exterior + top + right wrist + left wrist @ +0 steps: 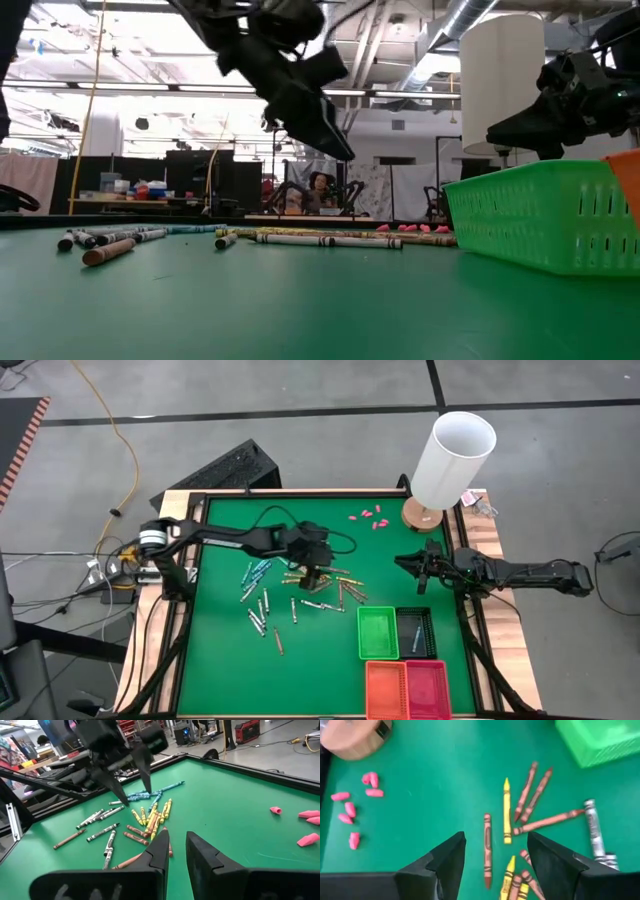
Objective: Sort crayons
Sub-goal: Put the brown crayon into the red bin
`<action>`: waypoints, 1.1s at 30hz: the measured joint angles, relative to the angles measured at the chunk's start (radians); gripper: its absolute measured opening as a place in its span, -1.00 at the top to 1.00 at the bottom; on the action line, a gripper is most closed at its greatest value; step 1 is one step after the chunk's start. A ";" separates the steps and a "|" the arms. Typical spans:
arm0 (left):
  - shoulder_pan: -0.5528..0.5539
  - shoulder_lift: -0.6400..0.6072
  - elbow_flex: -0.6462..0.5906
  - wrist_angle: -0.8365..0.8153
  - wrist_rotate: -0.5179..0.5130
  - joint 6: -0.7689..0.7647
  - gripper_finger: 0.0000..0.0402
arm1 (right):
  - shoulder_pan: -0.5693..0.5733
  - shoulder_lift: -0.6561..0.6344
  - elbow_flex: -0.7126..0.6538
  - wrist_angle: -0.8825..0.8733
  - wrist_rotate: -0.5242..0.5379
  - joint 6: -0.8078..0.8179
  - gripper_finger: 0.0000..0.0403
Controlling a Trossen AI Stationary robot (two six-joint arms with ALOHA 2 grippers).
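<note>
Near the middle of the green surface (220, 660) the crayons (262, 610) lie loose in scattered clusters: light blue ones toward the far left, grey-white ones and a brownish-red one nearer the front, yellow-orange and more brownish-red ones in a heap toward the bins. Sorting looks barely begun; the green bin (377, 632) seems empty from above, the black bin (415, 632) appears to hold one pale stick, and I cannot make out anything in the orange bin (386, 688) or pink bin (427, 688), so nearly the whole lot is left. The left pincer (312, 576) hangs over the yellow and brown heap with its fingers (445, 862) spread apart and nothing between them; its wrist view looks down on a brown crayon (487, 850) and a yellow crayon (506, 810) lying side by side just under the gap. The right pincer (425, 565) waits above the surface near the far right, beyond the bins; its fingers (160, 850) stand a little apart, a narrow gap and nothing held. Around the work: small pink stubby pieces (367, 516) near the far edge, well apart from the crayons, and a white lamp (452, 460) on a wooden base (422, 515) at the far right corner. The heaped crayons touch and cross one another, so lifting one cleanly is likely the tricky part, and the bins' walls stand between heap and front compartments.
</note>
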 joint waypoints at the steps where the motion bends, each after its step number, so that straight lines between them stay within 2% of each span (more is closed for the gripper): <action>1: 0.000 0.022 0.017 -0.018 -0.009 0.007 -0.02 | 0.000 0.000 0.000 0.000 0.000 0.000 0.66; 11: 0.008 0.168 0.116 -0.076 -0.027 0.034 0.00 | 0.000 0.000 0.000 0.000 0.002 -0.003 0.66; 33: 0.035 0.221 0.127 -0.068 -0.017 0.022 0.00 | -0.007 0.010 0.000 0.000 0.004 -0.010 0.66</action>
